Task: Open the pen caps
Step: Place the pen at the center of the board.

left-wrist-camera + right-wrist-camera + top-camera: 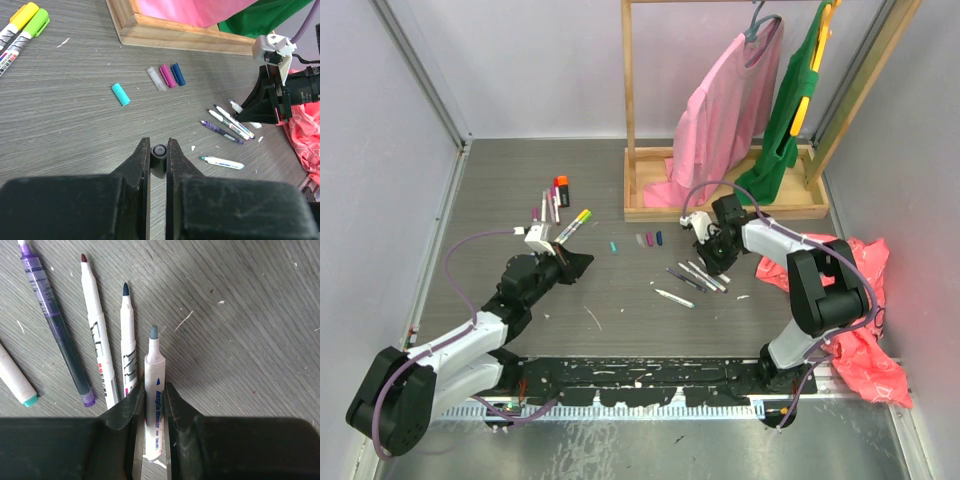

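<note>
As left gripper [158, 143] pinches a cap [159, 150], right gripper [154, 390] clamps a pen [153, 360].

Table layout, from above and behind the arms.
Back right: rack [720, 210], garments [725, 110] hanging in it. Back left: cluster of markers [556, 200]. Centre, in front of rack: row of three caps [649, 239], lone cap [613, 245] just left of it. Right of centre: uncapped pens [695, 275] side by side, held pen [153, 360] in right gripper [154, 387] beside them, single pen [674, 297] nearer the arms. Left of centre: left gripper [158, 144] with held cap [159, 150] between its fingers. Far right: crumpled cloth [860, 330].
</note>
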You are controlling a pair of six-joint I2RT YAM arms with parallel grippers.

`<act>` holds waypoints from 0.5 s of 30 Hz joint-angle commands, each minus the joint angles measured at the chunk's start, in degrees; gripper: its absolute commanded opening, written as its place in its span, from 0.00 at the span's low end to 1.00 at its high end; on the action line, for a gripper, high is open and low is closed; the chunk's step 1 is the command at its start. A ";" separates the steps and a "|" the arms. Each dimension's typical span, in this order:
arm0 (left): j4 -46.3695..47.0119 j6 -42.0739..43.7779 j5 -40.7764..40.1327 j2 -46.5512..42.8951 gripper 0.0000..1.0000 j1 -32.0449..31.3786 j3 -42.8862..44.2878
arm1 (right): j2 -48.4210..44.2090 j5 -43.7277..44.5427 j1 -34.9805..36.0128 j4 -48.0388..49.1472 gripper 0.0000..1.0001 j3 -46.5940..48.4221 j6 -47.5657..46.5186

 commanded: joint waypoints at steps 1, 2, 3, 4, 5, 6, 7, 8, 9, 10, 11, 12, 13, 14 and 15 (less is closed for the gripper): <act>4.04 0.66 -0.55 -1.15 0.01 0.20 -0.14 | 0.75 1.05 0.67 1.99 0.19 2.49 1.10; 4.06 0.66 -0.46 -0.99 0.01 0.18 -0.08 | 0.94 1.28 0.66 2.05 0.20 2.44 1.18; 4.08 0.66 -0.44 -0.99 0.01 0.18 -0.06 | 1.11 1.44 0.66 2.08 0.21 2.47 1.19; 4.09 0.70 -0.35 -0.89 0.01 0.19 0.01 | 1.24 1.59 0.64 2.14 0.23 2.44 1.15; 4.09 0.72 -0.26 -0.79 0.01 0.19 0.08 | 1.32 1.73 0.61 2.14 0.24 2.47 1.19; 4.16 0.76 -0.14 -0.78 0.01 0.16 0.12 | 1.48 1.80 0.68 2.14 0.25 2.51 1.19; 4.17 0.69 -0.05 -0.72 0.01 0.16 0.12 | 1.53 1.92 0.71 2.13 0.26 2.51 1.21; 4.17 0.74 0.00 -0.69 0.01 0.18 0.12 | 1.59 1.91 0.74 2.14 0.28 2.53 1.27; 4.17 0.75 0.14 -0.74 0.01 0.16 0.12 | 1.62 1.93 0.71 2.14 0.29 2.51 1.28; 4.17 0.69 0.21 -0.70 0.01 0.21 0.19 | 1.62 2.02 0.67 2.14 0.30 2.58 1.28; 4.17 0.74 0.23 -0.74 0.01 0.16 0.20 | 1.62 2.09 0.69 2.14 0.31 2.59 1.28; 4.17 0.75 0.22 -0.77 0.01 0.13 0.20 | 1.63 2.04 0.69 2.08 0.31 2.52 1.28; 4.17 0.81 0.34 -0.70 0.01 0.15 0.21 | 1.70 2.18 0.72 2.11 0.32 2.59 1.28; 4.13 0.83 0.45 -0.63 0.01 0.16 0.28 | 1.71 2.26 0.72 2.06 0.32 2.53 1.32; 4.14 0.84 0.63 -0.61 0.01 0.16 0.27 | 1.71 2.29 0.70 1.99 0.33 2.53 1.34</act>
